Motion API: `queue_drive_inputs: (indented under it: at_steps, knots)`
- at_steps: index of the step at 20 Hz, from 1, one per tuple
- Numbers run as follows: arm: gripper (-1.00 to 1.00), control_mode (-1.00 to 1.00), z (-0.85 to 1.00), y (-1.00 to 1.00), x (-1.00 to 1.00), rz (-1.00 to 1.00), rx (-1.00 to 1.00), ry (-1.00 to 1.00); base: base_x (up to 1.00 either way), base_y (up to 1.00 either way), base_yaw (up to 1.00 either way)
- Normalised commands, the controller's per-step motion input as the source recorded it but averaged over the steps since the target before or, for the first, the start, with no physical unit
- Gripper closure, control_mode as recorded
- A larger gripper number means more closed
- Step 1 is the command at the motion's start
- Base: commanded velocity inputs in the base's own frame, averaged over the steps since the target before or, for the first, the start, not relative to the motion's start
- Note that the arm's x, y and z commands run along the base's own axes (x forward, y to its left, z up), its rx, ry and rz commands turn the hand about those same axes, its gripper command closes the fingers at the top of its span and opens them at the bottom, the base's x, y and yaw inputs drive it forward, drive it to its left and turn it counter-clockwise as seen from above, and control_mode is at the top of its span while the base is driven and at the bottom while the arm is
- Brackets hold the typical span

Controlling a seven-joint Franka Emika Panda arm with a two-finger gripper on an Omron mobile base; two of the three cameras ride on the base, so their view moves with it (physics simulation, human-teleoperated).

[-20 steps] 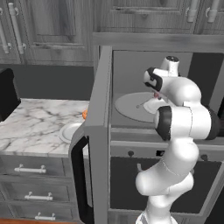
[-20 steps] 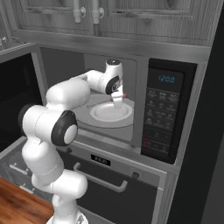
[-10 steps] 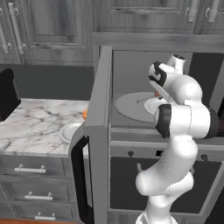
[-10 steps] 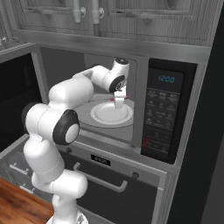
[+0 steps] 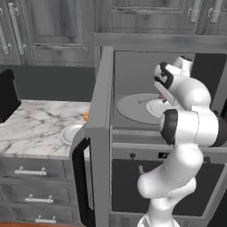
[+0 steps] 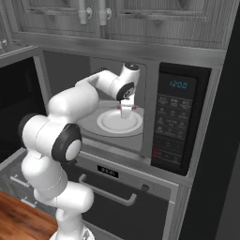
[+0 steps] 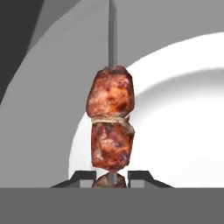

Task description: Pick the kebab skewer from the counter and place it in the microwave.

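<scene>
My gripper [image 6: 126,109] reaches into the open microwave [image 6: 171,122] and is shut on the kebab skewer [image 7: 111,118]. In the hand view the skewer stands between the fingertips [image 7: 89,177], two reddish-brown meat chunks stacked on its thin dark stick. It hangs just above a white plate [image 6: 112,123] that lies on the round grey turntable [image 5: 131,108]. From the right base view the skewer's reddish ends stick out on either side of the hand. In the left base view the gripper [image 5: 163,95] sits over the plate's far edge. The counter [image 5: 35,128] lies to the left.
The microwave door [image 5: 99,133] stands swung open between the counter and the cavity. On the counter are a small white plate [image 5: 71,133], an orange doughnut [image 5: 86,116] partly behind the door, and a black coffee machine [image 5: 6,95]. An oven with a bar handle [image 6: 108,190] sits below the microwave.
The hand has eased slightly right and down over the plate inside the microwave, the skewer still in its grip.
</scene>
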Motion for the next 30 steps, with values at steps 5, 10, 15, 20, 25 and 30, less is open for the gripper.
queue_drive_inputs:
  at_steps: [5, 10, 15, 20, 25, 30]
  knots:
    - [1.00, -1.00, 0.00, 0.00, -0.34, -0.09, 0.00, 0.00, 0.00, 0.00, 0.00]
    - [-1.00, -1.00, -0.15, 0.00, -0.38, -0.10, 0.00, 0.00, 0.00, 0.00, 0.00]
    - [-1.00, -1.00, -0.06, 0.05, -0.09, -0.06, -0.01, 0.00, 0.00, 0.00, 0.00]
    - [-1.00, -1.00, 0.01, 0.16, -0.14, 0.00, 0.00, 0.00, 0.00, 0.00, 0.00]
    - [-1.00, -1.00, 0.04, 0.18, -0.03, 0.01, -0.04, 0.00, 0.00, 0.00, 0.00]
    - [-1.00, -1.00, 0.23, 0.15, -0.64, 0.03, -0.08, 0.00, 0.00, 0.00, 0.00]
